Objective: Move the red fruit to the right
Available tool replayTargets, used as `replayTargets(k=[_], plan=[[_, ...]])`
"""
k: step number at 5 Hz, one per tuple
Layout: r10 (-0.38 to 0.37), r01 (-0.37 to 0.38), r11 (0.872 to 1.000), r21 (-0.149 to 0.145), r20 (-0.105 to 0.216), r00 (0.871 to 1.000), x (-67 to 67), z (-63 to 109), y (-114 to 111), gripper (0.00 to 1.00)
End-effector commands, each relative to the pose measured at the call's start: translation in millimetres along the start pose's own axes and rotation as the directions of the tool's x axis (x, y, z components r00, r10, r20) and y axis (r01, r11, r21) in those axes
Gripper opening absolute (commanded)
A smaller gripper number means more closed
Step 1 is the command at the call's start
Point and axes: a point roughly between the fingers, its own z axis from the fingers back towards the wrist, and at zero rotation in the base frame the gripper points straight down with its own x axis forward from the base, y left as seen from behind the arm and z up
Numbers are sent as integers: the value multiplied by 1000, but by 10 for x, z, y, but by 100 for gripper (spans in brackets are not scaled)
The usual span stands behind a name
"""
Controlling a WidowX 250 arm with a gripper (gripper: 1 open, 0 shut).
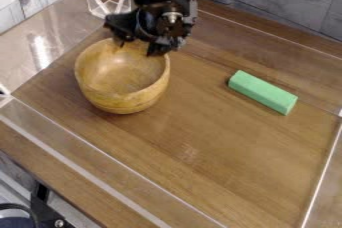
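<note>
Camera: red fruit unseen; claw (139, 40) at bowl's (122, 100) far rim, opening unclear.

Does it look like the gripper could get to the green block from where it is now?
Probably yes: the green block lies out on the open tabletop with nothing in view between, though the gripper is over at the bowl's far rim.

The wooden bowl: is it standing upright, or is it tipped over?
Upright: the wooden bowl has its round opening facing up, with its inside visible.
</note>
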Motion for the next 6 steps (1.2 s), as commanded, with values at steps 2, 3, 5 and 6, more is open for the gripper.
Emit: replayTargets(k=[2, 3, 5, 6], plan=[[-1, 2, 1000, -12, 72, 997, 88, -9, 12, 0], [13, -13, 1000, 3, 88, 996, 48, 21, 98, 0], [24, -26, 999, 25, 86, 996, 49, 80, 223, 0], [27, -30, 999, 29, 79, 996, 88, 107, 252, 0]])
